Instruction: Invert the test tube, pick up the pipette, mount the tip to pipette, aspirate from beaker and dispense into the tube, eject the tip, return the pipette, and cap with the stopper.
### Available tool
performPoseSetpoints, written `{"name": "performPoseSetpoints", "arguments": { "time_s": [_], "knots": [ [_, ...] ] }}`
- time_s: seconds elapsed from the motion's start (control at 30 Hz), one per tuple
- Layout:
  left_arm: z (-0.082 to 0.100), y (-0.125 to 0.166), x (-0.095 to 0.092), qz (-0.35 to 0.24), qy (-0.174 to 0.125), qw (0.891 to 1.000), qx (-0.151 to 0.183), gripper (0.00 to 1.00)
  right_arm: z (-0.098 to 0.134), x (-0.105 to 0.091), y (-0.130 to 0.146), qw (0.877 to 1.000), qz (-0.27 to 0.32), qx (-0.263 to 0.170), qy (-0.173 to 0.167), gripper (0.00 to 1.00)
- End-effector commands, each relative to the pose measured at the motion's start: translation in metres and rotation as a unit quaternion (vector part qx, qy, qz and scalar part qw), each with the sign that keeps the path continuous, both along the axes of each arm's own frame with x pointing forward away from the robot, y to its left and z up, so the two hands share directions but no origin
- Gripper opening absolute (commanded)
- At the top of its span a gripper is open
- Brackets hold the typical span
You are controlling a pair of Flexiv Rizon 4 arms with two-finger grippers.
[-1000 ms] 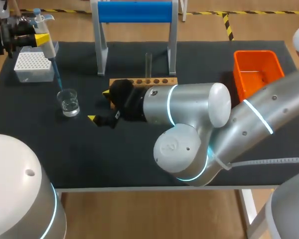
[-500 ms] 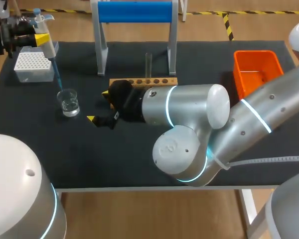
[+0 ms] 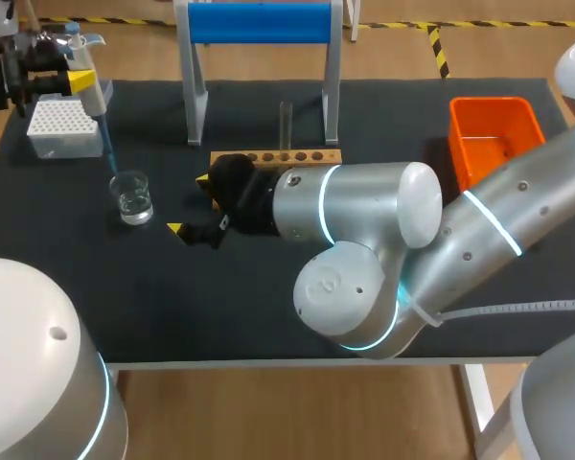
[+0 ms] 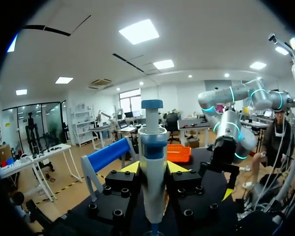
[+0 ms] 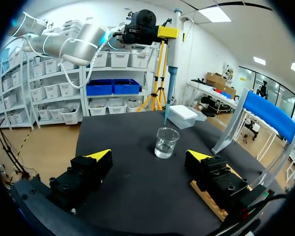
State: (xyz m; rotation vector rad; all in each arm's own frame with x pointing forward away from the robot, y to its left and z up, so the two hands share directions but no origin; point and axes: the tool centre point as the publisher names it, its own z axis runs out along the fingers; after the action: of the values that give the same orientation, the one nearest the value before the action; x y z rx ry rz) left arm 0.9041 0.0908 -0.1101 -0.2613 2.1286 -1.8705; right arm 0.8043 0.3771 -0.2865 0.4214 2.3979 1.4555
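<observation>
My left gripper (image 3: 69, 69) at the table's far left is shut on the white-and-blue pipette (image 3: 88, 88). The pipette stands upright between its fingers (image 4: 152, 169). Its blue tip (image 3: 108, 153) hangs just above the glass beaker (image 3: 132, 196), which holds clear liquid. In the right wrist view the tip (image 5: 165, 115) ends over the beaker (image 5: 166, 142). My right gripper (image 3: 190, 204) hovers above the mat to the right of the beaker, open and with nothing between its fingers (image 5: 150, 156). A clear test tube (image 3: 286, 123) stands upright in the wooden rack (image 3: 276, 156).
A white tip box (image 3: 62, 126) sits behind the beaker at the far left. A blue-topped stand (image 3: 259, 23) rises behind the rack. An orange bin (image 3: 494, 136) is at the far right. My right arm's big elbow (image 3: 364, 249) covers the table's middle.
The left gripper has kept the pipette at about the same height over the beaker. The right arm has stayed still.
</observation>
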Motion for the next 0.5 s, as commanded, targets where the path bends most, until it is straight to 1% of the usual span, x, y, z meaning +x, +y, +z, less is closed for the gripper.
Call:
{"name": "performPoseSetpoints", "arguments": {
  "time_s": [0.03,0.2,0.5],
  "knots": [
    [-0.004,0.002,0.002,-0.005,-0.004,1.0,-0.003,0.0,-0.002,0.0,0.001,1.0,-0.001,0.002,-0.001,1.0],
    [-0.009,0.001,0.004,-0.011,-0.009,1.0,-0.006,0.0,-0.002,0.0,0.001,1.0,-0.001,0.002,-0.001,1.0],
    [-0.025,-0.003,0.007,-0.021,-0.01,1.0,-0.006,0.0,-0.002,0.0,0.001,1.0,-0.001,0.002,-0.001,1.0]
  ]
}}
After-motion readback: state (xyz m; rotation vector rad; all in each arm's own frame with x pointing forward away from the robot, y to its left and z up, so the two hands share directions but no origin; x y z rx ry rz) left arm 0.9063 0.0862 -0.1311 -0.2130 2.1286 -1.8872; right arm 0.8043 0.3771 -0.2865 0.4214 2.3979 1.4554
